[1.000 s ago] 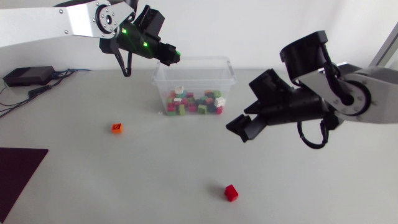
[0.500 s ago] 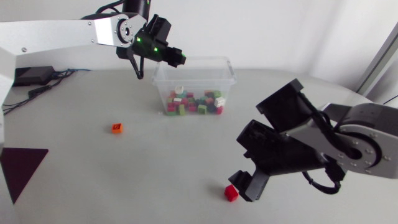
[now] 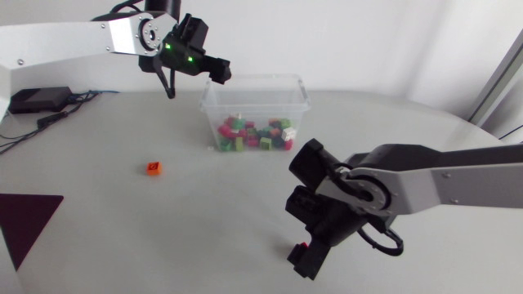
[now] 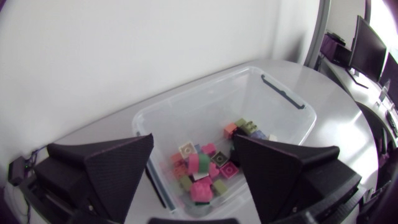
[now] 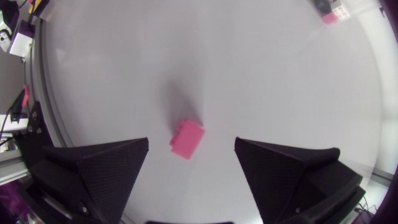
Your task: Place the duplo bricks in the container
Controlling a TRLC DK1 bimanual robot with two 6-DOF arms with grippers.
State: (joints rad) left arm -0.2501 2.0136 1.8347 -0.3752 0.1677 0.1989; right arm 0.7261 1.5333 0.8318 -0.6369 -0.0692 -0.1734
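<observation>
A clear plastic container (image 3: pixel 255 96) stands at the back middle of the table with several coloured duplo bricks (image 3: pixel 253 135) inside. My left gripper (image 3: pixel 214 69) hangs open over its back left rim. The left wrist view looks down between its spread fingers (image 4: pixel 118 165) into the container (image 4: pixel 283 93) at the bricks (image 4: pixel 202 168); nothing sits between them. An orange brick (image 3: pixel 154 168) lies alone on the table to the left. My right gripper (image 3: pixel 302 255) is low at the front and open. A red brick (image 5: pixel 186 139) lies on the table between its fingers, untouched; the head view hides it.
A black device with cables (image 3: pixel 37 100) sits at the back left. A dark mat (image 3: pixel 24 216) covers the front left corner. The table's curved edge (image 5: pixel 50 106) runs well away from the red brick.
My right arm has swung down and forward from beside the container to over the red brick. My left gripper stayed above the container's rim, shifting slightly left.
</observation>
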